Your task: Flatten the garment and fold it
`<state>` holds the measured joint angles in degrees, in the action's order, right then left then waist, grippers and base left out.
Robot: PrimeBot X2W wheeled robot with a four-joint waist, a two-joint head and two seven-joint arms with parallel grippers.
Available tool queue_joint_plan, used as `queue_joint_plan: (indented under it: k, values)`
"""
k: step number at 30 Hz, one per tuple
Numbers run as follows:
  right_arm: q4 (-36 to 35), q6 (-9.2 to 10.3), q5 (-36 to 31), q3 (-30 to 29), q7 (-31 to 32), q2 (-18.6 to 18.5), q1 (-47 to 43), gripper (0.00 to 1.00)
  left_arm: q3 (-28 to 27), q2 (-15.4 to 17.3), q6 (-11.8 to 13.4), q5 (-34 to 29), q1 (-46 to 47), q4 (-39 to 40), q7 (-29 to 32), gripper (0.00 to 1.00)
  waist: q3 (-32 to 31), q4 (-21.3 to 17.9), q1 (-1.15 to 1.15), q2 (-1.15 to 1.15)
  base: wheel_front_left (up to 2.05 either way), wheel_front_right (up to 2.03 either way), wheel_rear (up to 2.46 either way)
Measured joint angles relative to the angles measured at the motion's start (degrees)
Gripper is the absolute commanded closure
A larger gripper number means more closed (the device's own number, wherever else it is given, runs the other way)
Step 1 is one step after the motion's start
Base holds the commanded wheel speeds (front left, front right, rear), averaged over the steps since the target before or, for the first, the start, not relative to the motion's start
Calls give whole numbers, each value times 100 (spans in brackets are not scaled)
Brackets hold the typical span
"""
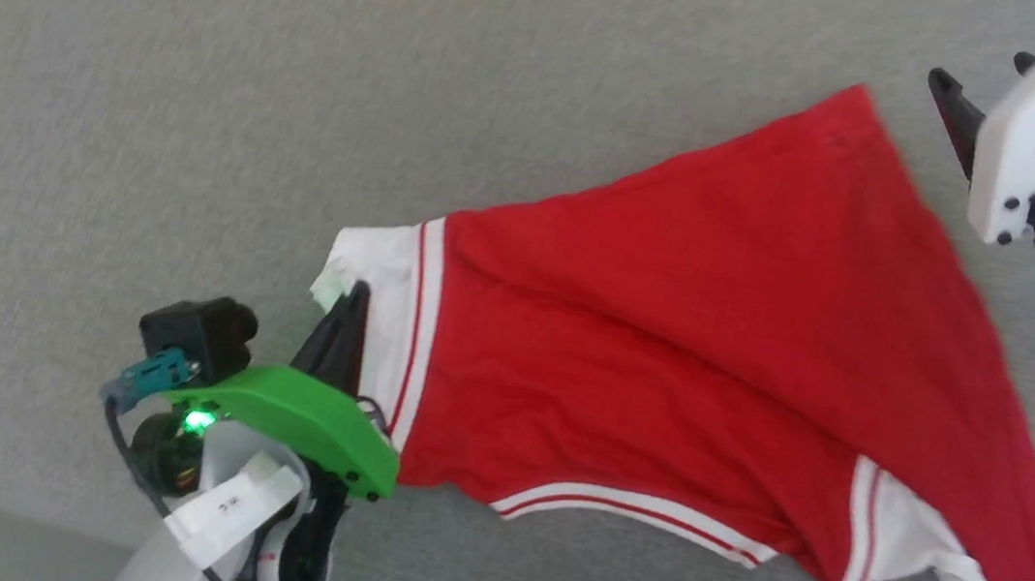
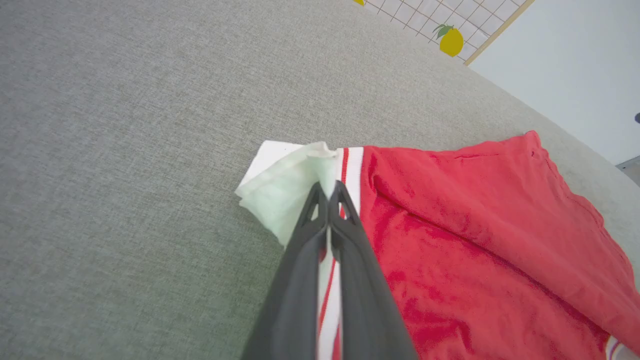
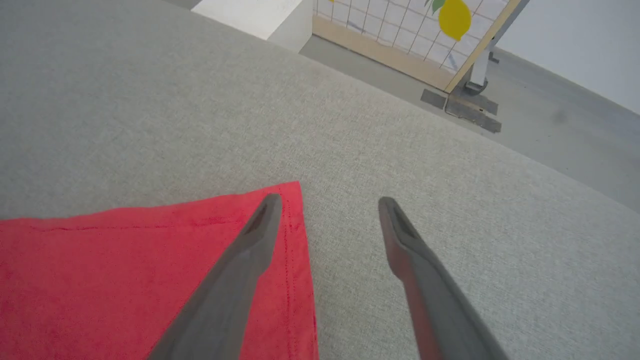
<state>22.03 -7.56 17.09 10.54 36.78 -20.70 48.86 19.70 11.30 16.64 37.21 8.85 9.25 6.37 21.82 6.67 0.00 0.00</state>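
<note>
Red garment (image 1: 667,347) lies spread but creased on grey bench (image 1: 208,99): L end effector (image 2: 327,189) is pinched shut on garment's white striped-trim sleeve, while R end effector (image 3: 327,200) hangs w/ jaws wide apart at garment's opposite red corner, one finger over cloth, other off it, holding nothing.

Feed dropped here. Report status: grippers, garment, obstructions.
Left gripper shut on garment, at white panel. Right gripper open over red corner, gripping nothing. Garment creased, unfolded, on grey surface. No obstruction seen.

open grey surface (image 1: 208,99) lies beyond the garment (image 1: 667,347); a gridded screen (image 3: 385,30) stands farther off.
</note>
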Motion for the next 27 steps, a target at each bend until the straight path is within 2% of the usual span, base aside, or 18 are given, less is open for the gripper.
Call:
queue_joint_plan:
  k: [7,14,18,19,20,21,27]
  values:
    - [394,-1,-105,898,1449,-290,621,0,119,-148,-102,-1,208,-145,-123,100,515,377,1,0,0,0,0]
    - [335,0,-75,1426,2307,-560,975,0,169,-240,-147,1,301,-242,-201,100,914,652,0,0,0,0,0]
    - [170,1,226,1538,2731,-690,1078,0,162,-244,-153,2,302,-292,-250,100,1046,752,0,0,0,0,0]
    - [135,1,271,1537,2796,-717,1089,22,159,-243,-153,2,302,-298,-255,100,1059,764,0,0,0,0,0]
    - [99,1,334,1530,2842,-739,1095,79,154,-243,-152,2,302,-302,-267,100,1064,770,0,0,0,0,0]
    - [84,1,389,1527,2854,-750,1094,100,148,-243,-152,3,302,-308,-267,100,1057,769,0,0,0,0,0]
    - [36,0,670,1258,2424,-587,786,100,83,-185,-145,12,300,-354,-266,100,817,633,1,0,0,0,0]
